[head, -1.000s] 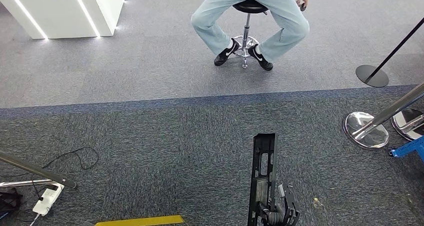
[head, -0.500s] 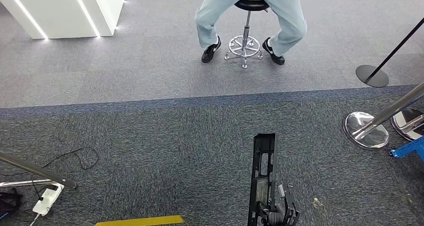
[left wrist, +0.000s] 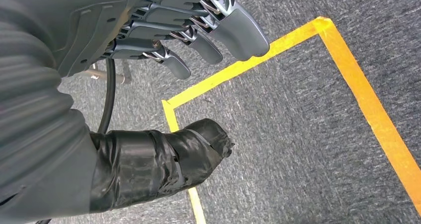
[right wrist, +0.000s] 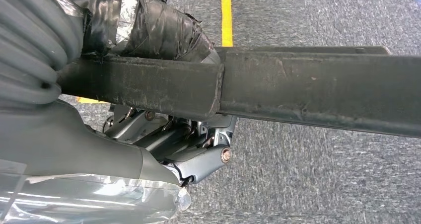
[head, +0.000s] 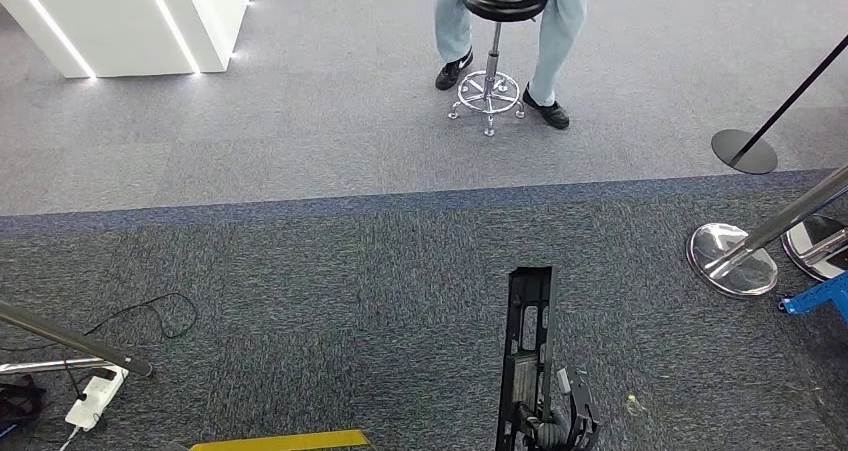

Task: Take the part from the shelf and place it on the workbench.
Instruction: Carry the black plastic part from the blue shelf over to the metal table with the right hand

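Note:
A long black plastic part (head: 528, 346) stands up from my right hand (head: 552, 423) at the bottom of the head view, over grey carpet. In the right wrist view the same part (right wrist: 308, 92) runs across the picture as a dark bar, and my right hand (right wrist: 164, 129) grips it between the taped thumb and the fingers below. My left hand (left wrist: 164, 85) hangs over the carpet with its fingers (left wrist: 218, 33) apart and nothing in it.
A person (head: 556, 31) stands behind a black stool (head: 497, 16) ahead. Chrome stanchion bases (head: 735, 261) and a black stanchion base (head: 744, 151) stand at the right. A power strip (head: 95, 396) with cable lies at the left. Yellow floor tape (head: 280, 440) lies near my feet. A white counter (head: 140, 16) stands far left.
The person has risen from the stool and now stands behind it. My right hand and the part have stayed where they were.

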Action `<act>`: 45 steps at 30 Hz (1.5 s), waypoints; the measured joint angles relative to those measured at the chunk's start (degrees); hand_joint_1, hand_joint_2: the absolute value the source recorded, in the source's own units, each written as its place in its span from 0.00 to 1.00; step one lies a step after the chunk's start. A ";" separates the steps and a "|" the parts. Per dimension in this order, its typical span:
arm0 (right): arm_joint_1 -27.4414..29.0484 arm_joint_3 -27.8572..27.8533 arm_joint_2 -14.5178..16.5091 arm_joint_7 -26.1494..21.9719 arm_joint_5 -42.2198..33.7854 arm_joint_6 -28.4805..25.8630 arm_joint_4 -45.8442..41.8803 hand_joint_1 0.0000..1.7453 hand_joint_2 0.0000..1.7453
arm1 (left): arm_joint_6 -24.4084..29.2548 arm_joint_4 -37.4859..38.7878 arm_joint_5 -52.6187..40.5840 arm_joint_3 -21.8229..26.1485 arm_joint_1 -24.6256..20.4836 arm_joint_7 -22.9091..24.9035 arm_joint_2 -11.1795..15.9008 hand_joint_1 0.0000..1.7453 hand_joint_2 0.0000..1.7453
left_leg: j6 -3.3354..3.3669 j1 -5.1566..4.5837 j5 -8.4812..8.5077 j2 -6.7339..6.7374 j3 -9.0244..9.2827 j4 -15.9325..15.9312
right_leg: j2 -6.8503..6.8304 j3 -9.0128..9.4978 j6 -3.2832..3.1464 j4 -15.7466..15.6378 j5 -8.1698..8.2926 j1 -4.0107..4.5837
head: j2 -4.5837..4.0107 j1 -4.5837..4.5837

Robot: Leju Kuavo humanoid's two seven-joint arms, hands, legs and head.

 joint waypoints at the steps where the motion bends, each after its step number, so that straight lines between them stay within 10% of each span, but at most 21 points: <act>1: -0.02 -0.16 -0.48 0.95 -0.92 -0.94 0.15 1.00 1.00 | 0.19 0.00 1.21 0.08 -0.01 1.16 0.17 0.00 1.00 | 0.00 0.00 0.00 0.01 0.00 0.00 | 0.01 0.00 0.00 0.00 0.00 0.00 | 0.00 0.01; 4: -1.16 -2.19 -4.96 14.19 -10.42 -7.93 1.40 1.00 1.00 | 0.67 -0.03 13.28 2.34 -0.73 15.47 1.93 0.00 1.00 | 0.00 -0.04 -0.03 0.04 0.10 0.04 | 0.03 0.02 0.08 -0.02 -0.05 -0.03 | 0.00 -0.02; 7: -1.74 -5.58 -13.95 40.64 -16.83 -5.96 2.86 1.00 1.00 | -1.33 -0.48 21.22 6.62 -1.49 32.89 5.39 0.00 1.00 | 0.10 -0.22 -0.10 -0.47 0.28 0.06 | -0.40 0.42 0.44 0.02 -0.34 -0.22 | 0.00 0.00; 10: 0.03 -7.69 -20.68 52.01 -17.14 -1.94 3.92 1.00 1.00 | -0.71 -0.91 21.54 10.24 -1.06 37.24 7.60 0.00 1.00 | 0.15 -0.33 -0.18 -0.65 0.00 0.08 | -0.49 0.46 0.45 0.01 -0.32 -0.22 | 0.00 0.04; 15: 0.19 -9.99 -26.26 37.19 -15.35 0.50 4.40 1.00 1.00 | 1.31 -0.96 19.12 13.19 -2.11 41.69 8.16 0.00 1.00 | 0.24 -0.49 -0.39 0.18 0.21 0.08 | 0.33 0.28 0.47 0.03 -0.20 -0.29 | 0.00 -0.02; 45: 0.77 -15.89 -33.63 13.28 -12.64 6.12 5.01 1.00 1.00 | -9.73 -1.27 20.17 15.28 -2.43 34.13 17.58 0.00 1.00 | 0.26 -0.32 -0.32 -0.08 0.33 0.03 | -0.01 0.41 0.46 0.06 -0.31 -0.13 | 0.00 -0.02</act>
